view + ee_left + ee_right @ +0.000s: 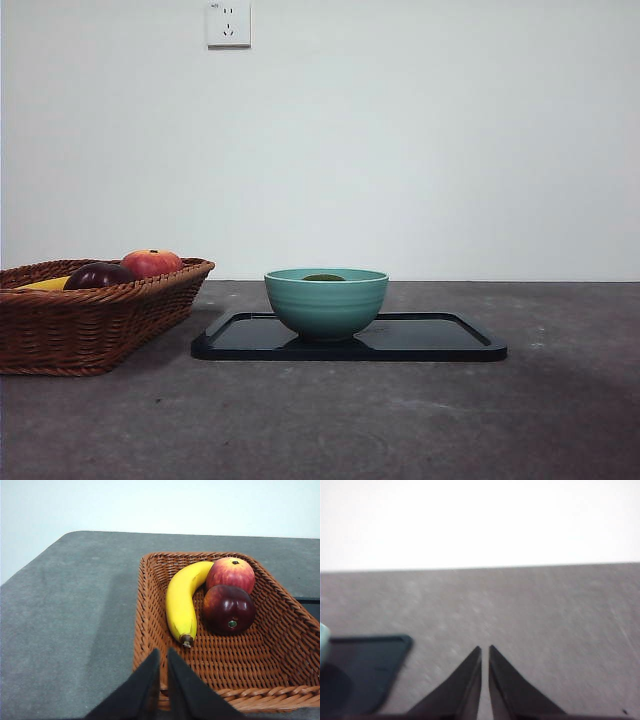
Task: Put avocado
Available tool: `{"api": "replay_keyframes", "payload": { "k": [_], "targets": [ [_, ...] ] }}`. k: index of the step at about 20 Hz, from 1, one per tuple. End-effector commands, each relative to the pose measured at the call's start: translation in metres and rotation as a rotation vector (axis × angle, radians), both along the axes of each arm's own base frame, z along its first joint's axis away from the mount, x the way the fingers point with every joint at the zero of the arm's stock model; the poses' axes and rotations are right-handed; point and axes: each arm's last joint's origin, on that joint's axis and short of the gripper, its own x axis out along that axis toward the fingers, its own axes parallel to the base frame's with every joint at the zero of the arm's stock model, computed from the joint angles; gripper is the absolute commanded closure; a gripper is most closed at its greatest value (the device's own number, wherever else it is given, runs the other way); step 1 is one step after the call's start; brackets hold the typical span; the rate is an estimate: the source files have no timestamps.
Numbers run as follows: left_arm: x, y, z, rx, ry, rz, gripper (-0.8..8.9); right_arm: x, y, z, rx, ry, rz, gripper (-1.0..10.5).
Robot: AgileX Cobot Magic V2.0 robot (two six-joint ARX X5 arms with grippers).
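the avocado (324, 277) is sitting inside the teal bowl (326, 305), with only a thin dark-green sliver of its top showing above the rim in the front view. the bowl is standing upright on the black tray (440, 340), toward the tray's left half, and the tray is lying flat on the grey table (400, 420).

off to the left of the tray, well apart from the bowl, the wicker basket (90, 325) is resting on the table. in it i am seeing a banana (182, 602), a red-orange apple (231, 573) and a dark purple fruit (228, 608). the banana is lying curved along one side, the apple is touching its far end, and the purple fruit is sitting just beside both, touching the apple.

the left gripper (163, 652) is hanging over the near rim of the basket, its two black jaws drawn almost together with only a thin slit between them, gripping nothing. the right gripper (485, 650) is hovering over bare table just beside a corner of the tray, its jaws likewise nearly closed and empty; that view is blurred, so finer detail there is hard to make out. neither arm is showing in the front view.

a white wall socket (228, 23) is sitting high on the pale wall behind the table.
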Motion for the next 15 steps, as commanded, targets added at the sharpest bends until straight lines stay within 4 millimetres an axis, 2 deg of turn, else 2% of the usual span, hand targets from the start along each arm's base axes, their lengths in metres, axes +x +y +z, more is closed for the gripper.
{"api": "replay_keyframes", "payload": {
  "k": [1, 5, 15],
  "targets": [
    [0.001, 0.000, -0.008, -0.003, 0.027, 0.008, 7.90, 0.001, -0.003, -0.008, -0.062, -0.003, 0.018, 9.3],
    [0.001, 0.000, -0.008, -0.003, 0.027, 0.008, 7.90, 0.002, -0.004, -0.020, -0.119, 0.015, 0.096, 9.3],
    [0.001, 0.000, -0.008, -0.003, 0.027, 0.008, 7.90, -0.001, -0.011, -0.033, -0.135, 0.117, 0.035, 9.3]
  ]
}}
